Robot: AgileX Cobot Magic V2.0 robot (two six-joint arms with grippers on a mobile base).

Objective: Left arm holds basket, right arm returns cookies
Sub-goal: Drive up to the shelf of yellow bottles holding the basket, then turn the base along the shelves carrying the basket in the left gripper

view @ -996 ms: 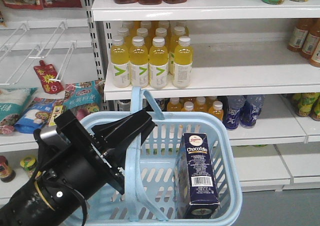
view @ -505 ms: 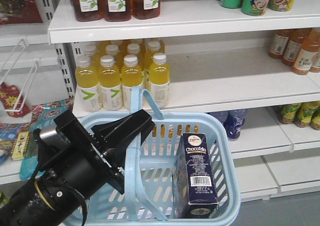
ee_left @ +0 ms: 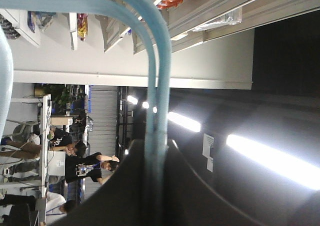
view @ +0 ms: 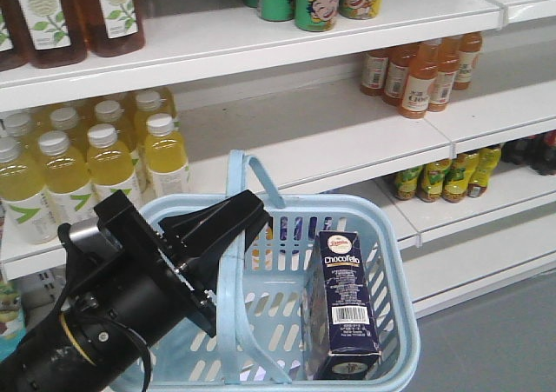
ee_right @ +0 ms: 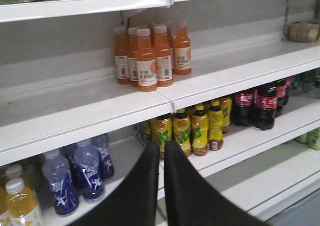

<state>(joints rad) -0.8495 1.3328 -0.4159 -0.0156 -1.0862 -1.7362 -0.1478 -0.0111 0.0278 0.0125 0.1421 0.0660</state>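
Cookies [view: 345,301]: one navy box stands upright at the right end of the single blue basket [view: 323,202]. The left gripper [view: 246,215] is clamped on both hoop handles [ee_left: 159,80]. The right gripper [ee_right: 162,153] has its jaws nearly together, holding nothing, before the shelves. Since a second ago the yellow bottles [view: 104,162] have slid left and orange bottles [view: 417,70] have come into fuller view.

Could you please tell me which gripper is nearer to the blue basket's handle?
Left. The left gripper is clamped on the basket handles; the right gripper faces the drink shelves, with no basket in its view.
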